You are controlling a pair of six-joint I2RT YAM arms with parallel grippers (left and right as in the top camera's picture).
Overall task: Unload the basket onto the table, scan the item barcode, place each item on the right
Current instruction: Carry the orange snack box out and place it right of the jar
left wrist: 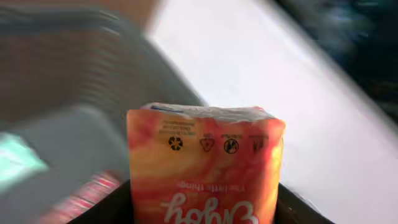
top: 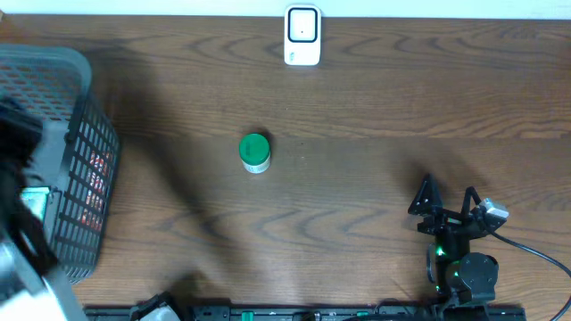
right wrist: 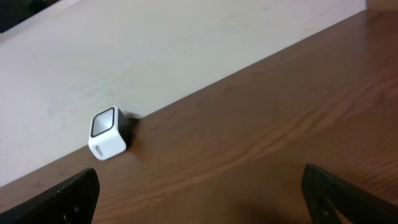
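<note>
Over the grey basket (top: 85,178) at far left, our left gripper (left wrist: 202,211) is clamped on the orange packet (left wrist: 205,162). We should keep the squeeze light, find the barcode face, which we cannot see, and turn it squarely toward the white scanner (top: 302,36). Our right gripper (top: 446,201) rests spread wide, empty. Dark wood-grain table (top: 357,116), pale wall (right wrist: 186,50) behind it

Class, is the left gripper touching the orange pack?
Touching. In the left wrist view the left gripper has a finger against each side of the pack.
</note>
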